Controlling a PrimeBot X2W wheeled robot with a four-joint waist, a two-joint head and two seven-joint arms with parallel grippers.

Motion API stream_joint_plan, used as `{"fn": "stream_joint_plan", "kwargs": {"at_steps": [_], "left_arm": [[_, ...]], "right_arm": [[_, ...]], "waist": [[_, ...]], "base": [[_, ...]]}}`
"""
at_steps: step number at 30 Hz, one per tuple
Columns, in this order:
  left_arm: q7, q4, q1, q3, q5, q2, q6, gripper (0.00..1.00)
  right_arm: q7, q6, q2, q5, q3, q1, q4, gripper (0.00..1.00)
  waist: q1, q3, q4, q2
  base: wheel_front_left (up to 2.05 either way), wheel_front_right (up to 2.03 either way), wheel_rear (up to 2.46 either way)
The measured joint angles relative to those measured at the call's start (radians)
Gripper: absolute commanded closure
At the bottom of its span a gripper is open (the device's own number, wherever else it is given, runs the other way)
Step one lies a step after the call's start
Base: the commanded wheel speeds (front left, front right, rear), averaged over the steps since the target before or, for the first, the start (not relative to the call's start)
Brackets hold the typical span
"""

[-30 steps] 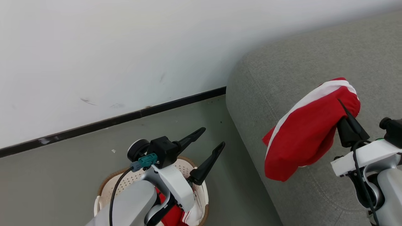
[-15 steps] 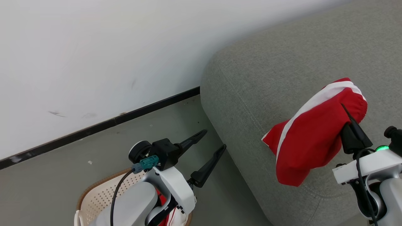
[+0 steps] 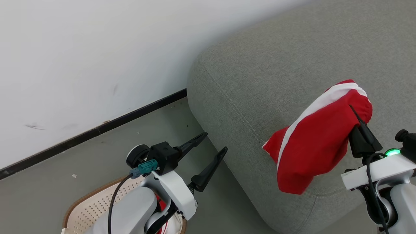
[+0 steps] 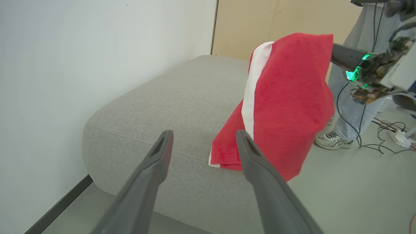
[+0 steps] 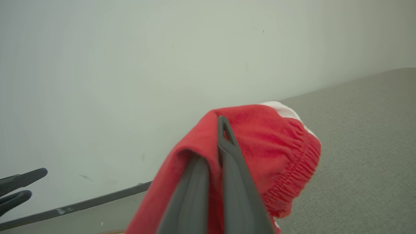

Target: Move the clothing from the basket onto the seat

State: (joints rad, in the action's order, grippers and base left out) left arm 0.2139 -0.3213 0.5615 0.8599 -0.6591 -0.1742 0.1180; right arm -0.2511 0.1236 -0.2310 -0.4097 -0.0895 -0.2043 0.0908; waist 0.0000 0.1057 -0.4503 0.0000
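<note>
A red garment (image 3: pixel 315 139) is being carried, clamped in the closed right gripper (image 5: pixel 217 139) above the seat (image 3: pixel 260 81) at its near-left edge, while the left gripper (image 3: pixel 214 143) is spread wide and empty beside the basket (image 3: pixel 94 201) at near left, so lowering and release onto the cushion are called for next.

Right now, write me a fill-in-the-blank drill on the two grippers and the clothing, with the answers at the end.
1. Over the seat, the right gripper is shut on a red garment with a ____ stripe.
2. The left gripper holds nothing; its jaws stand ____.
3. The light on the right wrist glows ____.
Missing words: white; open; green.
</note>
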Motion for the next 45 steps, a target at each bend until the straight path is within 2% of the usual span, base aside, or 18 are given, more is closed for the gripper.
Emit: {"fn": "stream_joint_plan", "kwargs": {"at_steps": [11,19,31,45], "left_arm": [[0.000,0.017,0.000,-0.003,0.011,-0.011,-0.002,0.00],[0.000,0.030,0.005,0.009,0.043,-0.021,-0.003,0.00],[-0.007,0.058,0.015,0.021,0.053,-0.025,-0.011,0.00],[-0.040,0.103,0.023,0.022,0.068,-0.056,-0.027,0.00]], "right_arm": [[0.000,0.000,-0.007,-0.002,0.016,-0.017,-0.022,1.00],[-0.001,0.000,-0.045,-0.011,0.035,-0.096,-0.003,1.00],[-0.001,0.000,-0.117,-0.065,0.069,-0.216,0.120,1.00],[-0.001,0.000,-0.182,-0.172,0.099,-0.378,0.265,1.00]], "waist": [[0.0000,0.029,-0.017,0.0000],[0.0000,0.051,-0.011,0.0000],[0.0000,0.100,0.015,0.0000],[0.0000,0.174,0.057,0.0000]], "base": [[0.00,0.00,0.00],[0.00,0.00,0.00],[0.00,0.00,0.00],[0.00,0.00,0.00]]}}
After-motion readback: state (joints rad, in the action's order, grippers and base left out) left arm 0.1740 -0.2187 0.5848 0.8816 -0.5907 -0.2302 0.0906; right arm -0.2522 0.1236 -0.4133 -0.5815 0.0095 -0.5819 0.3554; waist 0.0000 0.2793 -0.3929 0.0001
